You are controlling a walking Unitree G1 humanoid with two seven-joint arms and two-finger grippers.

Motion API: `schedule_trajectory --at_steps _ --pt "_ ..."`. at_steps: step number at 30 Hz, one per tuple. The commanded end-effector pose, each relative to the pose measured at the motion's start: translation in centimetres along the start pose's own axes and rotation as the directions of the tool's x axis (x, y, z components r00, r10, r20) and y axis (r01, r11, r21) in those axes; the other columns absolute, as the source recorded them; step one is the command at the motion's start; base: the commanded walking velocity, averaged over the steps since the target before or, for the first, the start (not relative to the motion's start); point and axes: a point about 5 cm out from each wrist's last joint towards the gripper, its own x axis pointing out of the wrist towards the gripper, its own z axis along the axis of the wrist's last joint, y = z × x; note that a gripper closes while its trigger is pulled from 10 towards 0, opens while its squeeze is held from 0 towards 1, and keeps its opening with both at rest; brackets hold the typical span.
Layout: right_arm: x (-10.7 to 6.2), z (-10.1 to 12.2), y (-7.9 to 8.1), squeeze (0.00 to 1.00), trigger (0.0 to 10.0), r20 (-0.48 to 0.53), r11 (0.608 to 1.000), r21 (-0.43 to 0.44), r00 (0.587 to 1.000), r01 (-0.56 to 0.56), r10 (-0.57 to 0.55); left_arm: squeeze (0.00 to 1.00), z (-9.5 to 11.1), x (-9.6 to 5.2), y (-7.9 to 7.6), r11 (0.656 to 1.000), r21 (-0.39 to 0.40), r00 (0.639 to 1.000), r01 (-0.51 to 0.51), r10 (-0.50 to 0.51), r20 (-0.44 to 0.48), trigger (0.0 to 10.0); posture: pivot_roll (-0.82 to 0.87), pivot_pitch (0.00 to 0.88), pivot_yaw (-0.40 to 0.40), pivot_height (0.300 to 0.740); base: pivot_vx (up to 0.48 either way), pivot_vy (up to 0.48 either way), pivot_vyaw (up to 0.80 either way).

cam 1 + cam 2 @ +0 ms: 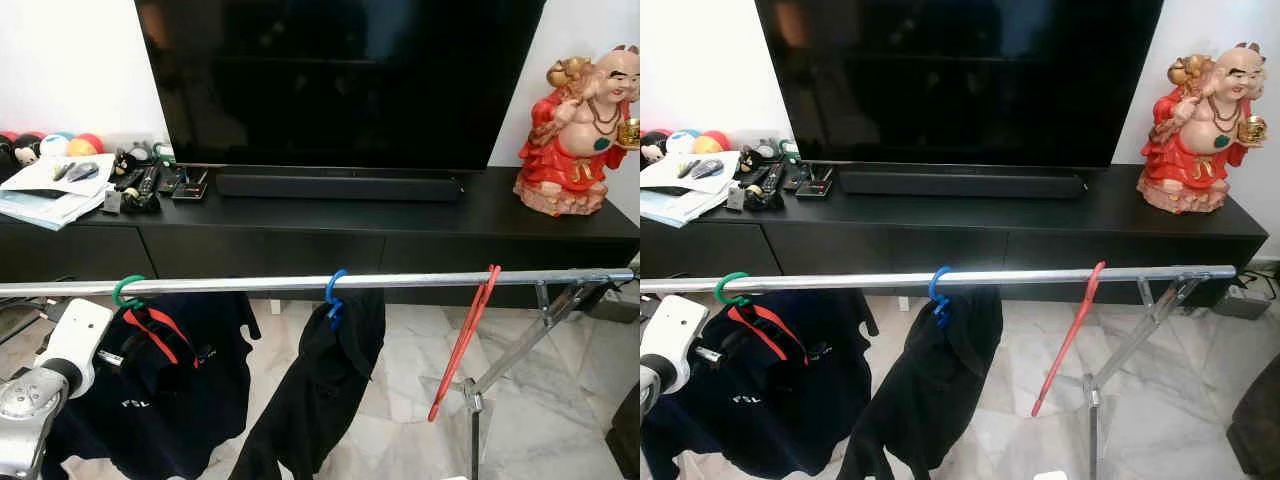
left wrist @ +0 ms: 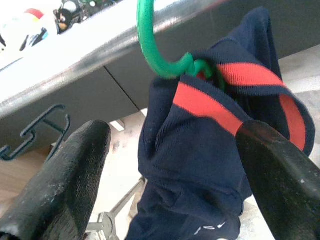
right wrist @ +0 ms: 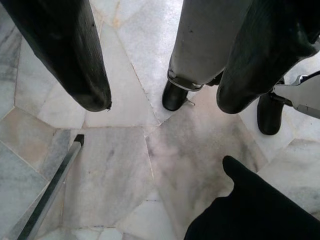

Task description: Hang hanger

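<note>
Left wrist view: green hanger (image 2: 159,47) hook curls over rail (image 2: 75,55).

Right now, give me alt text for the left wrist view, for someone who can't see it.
The left gripper is open, its two black fingers spread either side of a navy garment with red stripes. The garment hangs from a green hanger hooked over a silver rail. Behind are a dark cabinet and pale floor.

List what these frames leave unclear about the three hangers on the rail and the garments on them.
- Green hanger: its shoulders, wrapped in the navy shirt.
- Blue hanger: its body, covered by the black garment.
- Red hanger: seen edge-on, shape unclear.
- Navy shirt hem: cut off by the eye views' lower edge.
- Open left claw: contact with shirt unclear.
</note>
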Motion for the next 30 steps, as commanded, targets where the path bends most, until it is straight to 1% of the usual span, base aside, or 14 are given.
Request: schedule_trajectory --at_steps 1,4,8,9,11,14,16,18,22,23,24,25,26,30 --pt "0.0 0.2 -0.2 0.00 10.0 -0.002 1.000 0.000 1.000 0.002 -0.002 0.00 -0.2 0.3 -0.3 1.000 -0.028 1.000 0.005 -0.005 0.007 10.0 0.13 0.000 -0.008 0.740 0.000 0.000 0.00" --pt "0.0 0.1 -0.1 0.00 10.0 -0.002 1.000 -0.001 1.000 0.001 -0.001 0.00 -0.5 0.6 -0.4 0.997 -0.075 1.000 -0.006 0.008 0.026 10.0 0.13 0.000 -0.009 0.740 0.000 0.000 0.00" --pt "0.0 0.1 0.0 0.00 10.0 -0.001 1.000 -0.001 1.000 0.000 0.000 0.00 -1.2 1.1 -0.5 0.988 -0.154 0.999 -0.027 0.030 0.018 10.0 0.13 0.000 -0.010 0.740 0.000 0.000 0.00" --pt "0.0 0.2 0.0 0.00 10.0 -0.001 1.000 0.000 1.000 -0.001 0.001 0.00 -1.5 1.4 -0.8 0.984 -0.174 1.000 -0.026 0.028 0.008 10.0 0.13 0.000 -0.010 0.740 0.000 0.000 0.00" --pt "0.0 0.2 0.0 0.00 10.0 0.000 1.000 0.001 1.000 -0.001 0.001 0.00 -1.6 1.5 -0.9 0.983 -0.180 1.000 -0.021 0.022 0.004 10.0 0.13 0.000 -0.010 0.740 0.000 0.000 0.00" --pt "0.0 0.2 0.1 0.00 10.0 0.002 1.000 0.002 1.000 -0.002 0.002 0.00 -2.1 1.8 -2.1 0.974 -0.220 0.998 0.055 -0.059 -0.011 10.0 0.13 0.000 -0.010 0.740 0.000 0.000 0.00" --pt "0.1 0.3 0.1 0.00 10.0 0.003 1.000 0.003 1.000 -0.001 0.001 0.00 -2.2 1.9 -2.5 0.970 -0.225 0.995 0.093 -0.097 -0.007 10.0 0.12 0.000 -0.011 0.740 0.000 0.000 0.00" --pt "0.1 0.4 0.0 0.00 10.0 0.005 1.000 0.003 1.000 0.001 -0.001 0.00 -2.3 1.8 -3.3 0.956 -0.224 0.981 0.190 -0.195 0.000 10.0 0.12 0.000 -0.011 0.740 0.000 0.000 0.00" --pt "0.1 0.5 -0.1 0.00 10.0 0.006 1.000 0.001 1.000 0.003 -0.003 0.00 -2.1 1.5 -3.3 0.946 -0.218 0.970 0.238 -0.241 0.015 10.0 0.12 0.000 -0.011 0.740 0.000 0.000 0.00" --pt "0.1 0.5 -0.1 0.00 10.0 0.006 1.000 0.001 1.000 0.003 -0.003 0.00 -2.1 1.5 -3.3 0.946 -0.217 0.970 0.239 -0.241 0.016 10.0 0.12 0.000 -0.011 0.740 0.000 0.000 0.00" --pt "0.1 0.7 -0.2 0.00 10.0 0.007 1.000 0.001 1.000 0.002 -0.002 0.00 -1.8 1.5 -2.8 0.958 -0.189 0.976 0.217 -0.216 0.027 10.0 0.12 0.000 -0.010 0.740 0.000 0.000 0.00" --pt "0.1 0.7 -0.2 0.00 10.0 0.007 1.000 0.001 1.000 0.002 -0.002 0.00 -1.8 1.5 -2.8 0.958 -0.189 0.976 0.217 -0.216 0.027 10.0 0.12 0.000 -0.010 0.740 0.000 0.000 0.00" --pt "0.1 0.9 -0.1 0.00 10.0 0.009 1.000 0.000 1.000 0.001 -0.001 0.00 -1.2 1.7 -2.2 0.967 -0.178 0.983 0.183 -0.176 0.054 10.0 0.12 0.000 -0.010 0.740 0.000 0.000 0.00" --pt "0.2 1.2 0.6 0.00 10.0 0.014 1.000 -0.003 1.000 -0.008 0.008 0.00 0.1 2.1 -1.8 0.981 -0.159 0.988 0.115 -0.096 0.118 10.0 0.12 0.000 -0.009 0.740 0.000 0.000 0.00"
